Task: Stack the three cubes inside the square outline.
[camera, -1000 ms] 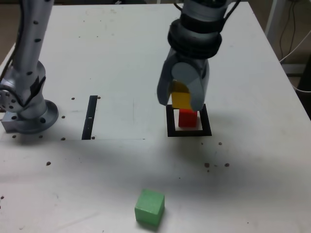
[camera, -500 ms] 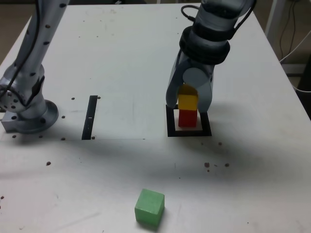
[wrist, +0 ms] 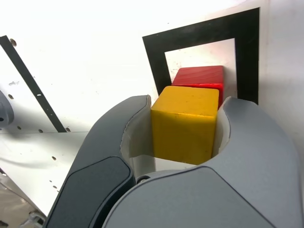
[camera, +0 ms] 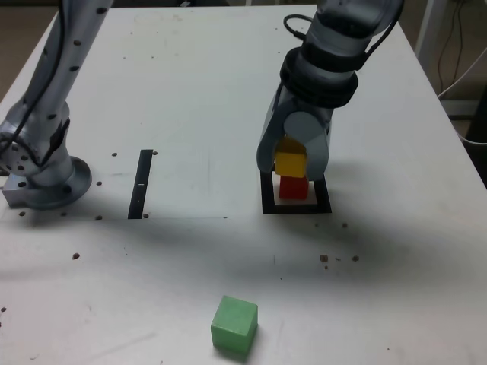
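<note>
Gripper: jaws closed on the yellow cube, one to each side of it, as the wrist view shows plainly; the cube is square in the grasp, upright, not tilted. Red cube: stands inside the square outline, on its white centre, set toward the near side of the frame in the exterior view. Relation that matters: the yellow cube is directly over the red one, and from the exterior view their faces look close or touching; whether it has fully seated I cannot tell. In the wrist view the red cube shows just beyond the yellow, offset a little, so the two may not be perfectly aligned. Judgement: the coming move is a straight release and lift, and it depends on the yellow resting flat on the red first. Green cube: loose on the table, well apart from the outline, near the front edge, toward the exterior view's left of the stack; it is the last piece left to fetch. Black strip: lies apart, on the exterior view's left, not involved.
</note>
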Robot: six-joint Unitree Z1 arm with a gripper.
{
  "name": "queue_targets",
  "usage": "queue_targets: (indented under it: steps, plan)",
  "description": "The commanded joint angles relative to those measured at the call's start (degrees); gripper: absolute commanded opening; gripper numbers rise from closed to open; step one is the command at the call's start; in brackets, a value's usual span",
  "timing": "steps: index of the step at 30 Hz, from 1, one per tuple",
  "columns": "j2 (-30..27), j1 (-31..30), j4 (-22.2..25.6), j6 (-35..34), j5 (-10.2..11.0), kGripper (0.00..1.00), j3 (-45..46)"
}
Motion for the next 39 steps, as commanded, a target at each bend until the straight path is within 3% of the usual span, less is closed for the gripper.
queue_targets:
  steps: [1, 3, 6, 18, 27, 39]
  plan:
    - [0.3, 0.2, -0.2, 0.5, -0.3, 0.65, 0.2]
    - [0.3, 0.2, -0.3, 0.9, -0.5, 0.79, 0.2]
    - [0.3, 0.2, -0.4, 1.3, -0.7, 0.89, 0.3]
    - [-0.8, 0.4, -0.3, 1.5, -0.8, 0.98, 1.2]
    - [-6.7, -0.1, 0.5, 1.0, 0.3, 0.99, 2.9]
    - [-12.6, -7.1, 0.7, -3.2, 0.0, 0.99, 7.6]
